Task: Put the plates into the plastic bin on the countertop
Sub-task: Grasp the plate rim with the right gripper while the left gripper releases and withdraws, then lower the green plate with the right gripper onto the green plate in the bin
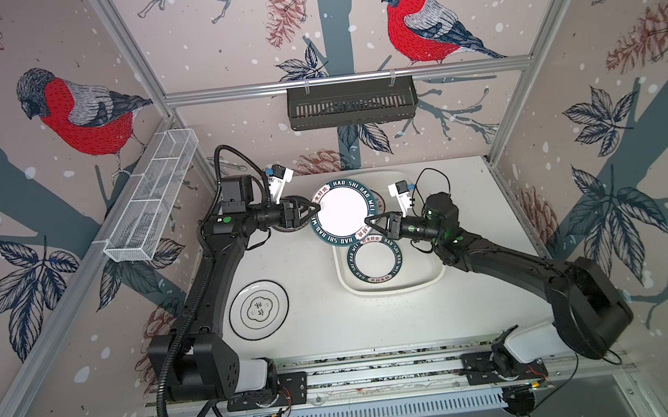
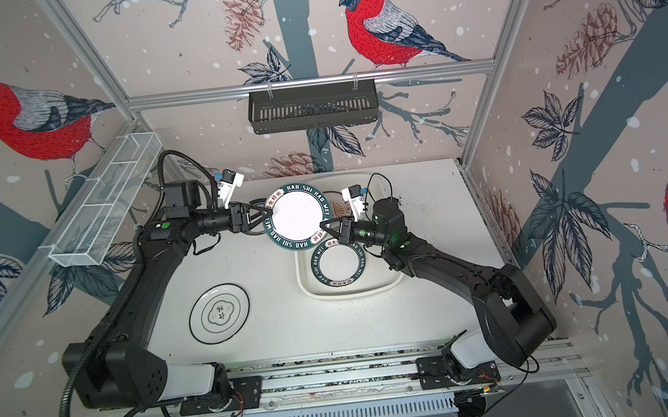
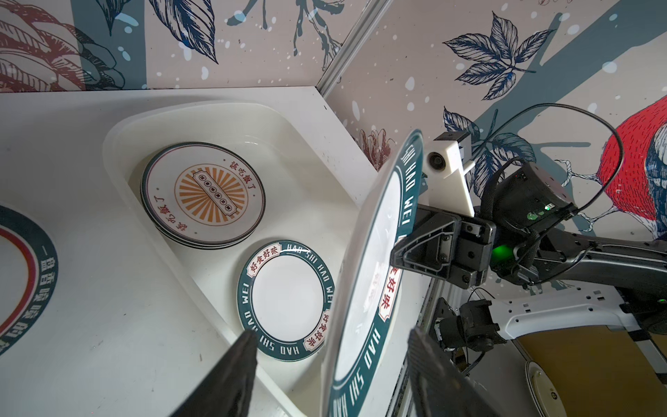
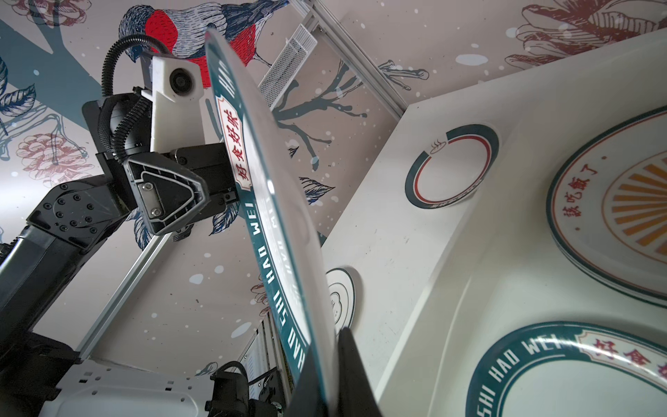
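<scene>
A white plate [image 1: 343, 213] [image 2: 295, 215] with a dark green lettered rim hangs tilted in the air over the far left part of the plastic bin [image 1: 390, 289] [image 2: 349, 293]. My right gripper [image 1: 369, 219] [image 4: 326, 353] is shut on its rim. My left gripper [image 1: 315, 209] [image 3: 332, 335] stands open, its fingers astride the opposite rim without touching it. In the bin lie another green-rimmed plate [image 1: 374, 261] [image 3: 285, 299] and a stack of orange sunburst plates [image 3: 204, 196] [image 4: 620, 216]. On the countertop [image 1: 314, 324] lie a black-rimmed clover plate [image 1: 258, 308] and a green-and-red ringed plate [image 3: 21, 278] [image 4: 451, 166].
A black slotted rack [image 1: 351, 103] hangs on the back wall. A white wire-mesh basket [image 1: 152, 202] is fixed along the left wall. Aluminium rails [image 1: 381, 370] with both arm bases run along the front edge. Walls close in the left, back and right sides.
</scene>
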`<state>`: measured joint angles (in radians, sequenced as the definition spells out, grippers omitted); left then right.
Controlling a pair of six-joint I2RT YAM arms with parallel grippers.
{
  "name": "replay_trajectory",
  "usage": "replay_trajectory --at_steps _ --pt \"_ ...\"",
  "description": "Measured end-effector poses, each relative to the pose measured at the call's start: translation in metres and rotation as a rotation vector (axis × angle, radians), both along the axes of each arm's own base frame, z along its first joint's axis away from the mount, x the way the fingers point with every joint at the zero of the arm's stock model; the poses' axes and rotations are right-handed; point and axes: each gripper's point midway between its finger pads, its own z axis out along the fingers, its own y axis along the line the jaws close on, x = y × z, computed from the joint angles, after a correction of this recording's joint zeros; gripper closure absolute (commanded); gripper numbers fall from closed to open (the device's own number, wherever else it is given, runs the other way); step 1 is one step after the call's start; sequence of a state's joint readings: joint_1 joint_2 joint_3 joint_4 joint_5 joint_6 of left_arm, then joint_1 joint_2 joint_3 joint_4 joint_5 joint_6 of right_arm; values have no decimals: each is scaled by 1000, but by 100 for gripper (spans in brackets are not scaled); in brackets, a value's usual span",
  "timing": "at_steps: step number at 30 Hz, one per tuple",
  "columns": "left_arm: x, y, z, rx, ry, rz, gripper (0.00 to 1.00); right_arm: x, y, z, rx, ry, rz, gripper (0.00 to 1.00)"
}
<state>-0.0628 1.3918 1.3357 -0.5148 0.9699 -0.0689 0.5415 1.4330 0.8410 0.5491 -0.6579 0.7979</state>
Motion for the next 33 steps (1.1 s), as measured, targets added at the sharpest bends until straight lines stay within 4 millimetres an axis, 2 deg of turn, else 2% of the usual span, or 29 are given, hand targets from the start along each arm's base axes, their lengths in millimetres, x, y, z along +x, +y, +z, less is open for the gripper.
replay_trajectory --at_steps 6,12,16,21,25,33 --pt "7 14 1 88 -45 95 31 18 -37 -6 -62 7 -81 93" --pt "8 20 8 134 -87 130 29 28 -78 -32 -176 74 -150 93" --pt "5 21 10 144 -104 124 29 24 -93 -51 -245 126 -153 93" --pt "4 20 6 149 -101 119 30 19 -105 -77 -309 198 -137 93" --pt "4 20 5 150 -103 117 30 13 -105 -101 -349 265 -105 92" --pt "3 20 1 152 -94 115 30 13 -104 -123 -383 334 -73 92"
